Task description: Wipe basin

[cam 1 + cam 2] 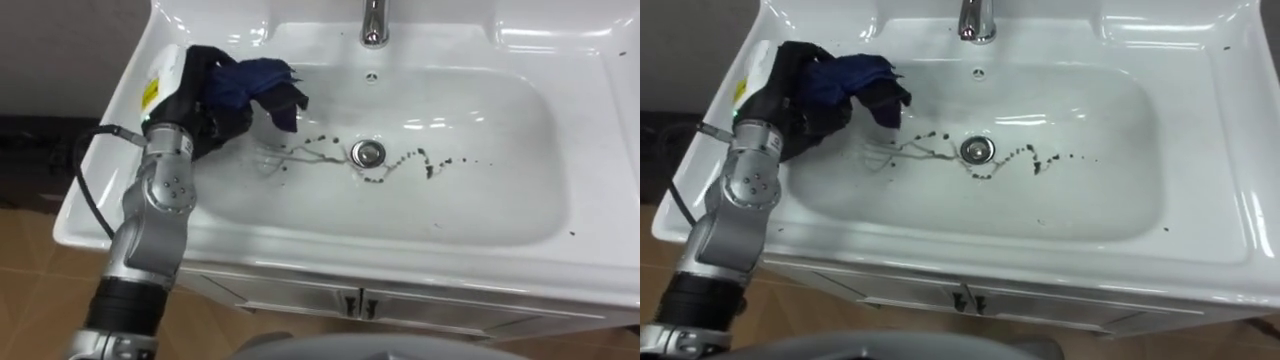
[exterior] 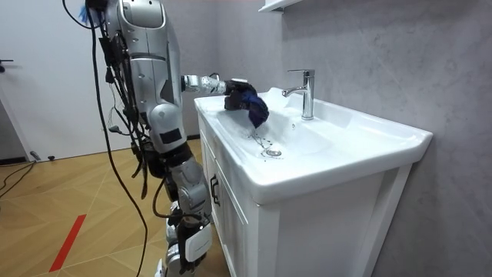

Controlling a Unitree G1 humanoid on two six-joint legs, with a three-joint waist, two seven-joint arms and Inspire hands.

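Note:
A white basin lies below me, with a trail of dark specks on both sides of the drain. My left hand reaches over the basin's left rim and is shut on a dark blue cloth. The cloth hangs above the basin's left slope, left of the drain. In the room view I stand at the vanity's front.
A chrome tap rises at the basin's back rim. The white vanity cabinet has doors with handles below the front edge. A wooden floor lies beside it.

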